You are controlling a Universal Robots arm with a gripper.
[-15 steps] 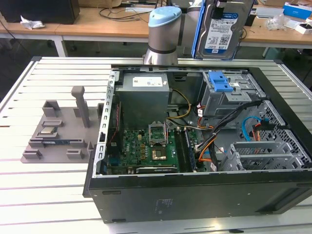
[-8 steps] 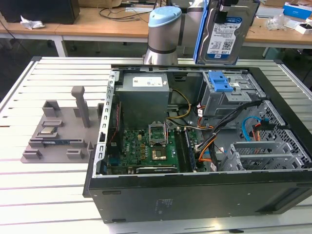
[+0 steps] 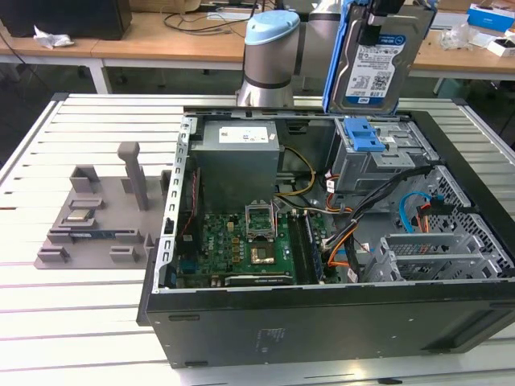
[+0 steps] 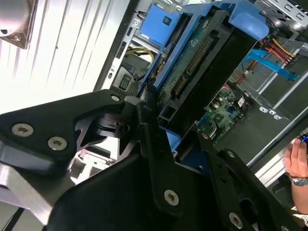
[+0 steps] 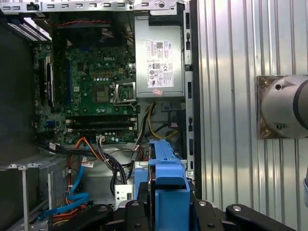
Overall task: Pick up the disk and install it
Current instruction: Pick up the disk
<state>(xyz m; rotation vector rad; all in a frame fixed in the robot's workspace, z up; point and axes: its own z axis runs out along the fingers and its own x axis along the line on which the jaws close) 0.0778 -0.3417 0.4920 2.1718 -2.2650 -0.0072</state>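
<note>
My pincer point(image 4: 166, 130) is closed on the disk point(image 3: 374, 68), high over the case point(image 3: 322, 326), not installed yet.

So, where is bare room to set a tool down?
The slatted metal table is bare between the grey plastic fixture and its near edge, to the exterior view's left of the black computer case. Crowded inside it: orange and black cables.

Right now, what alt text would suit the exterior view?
The disk hangs nearly upright, gripped from above by the claw, over an open computer case lying on a slatted table. A grey fixture sits at the exterior view's left.
</note>
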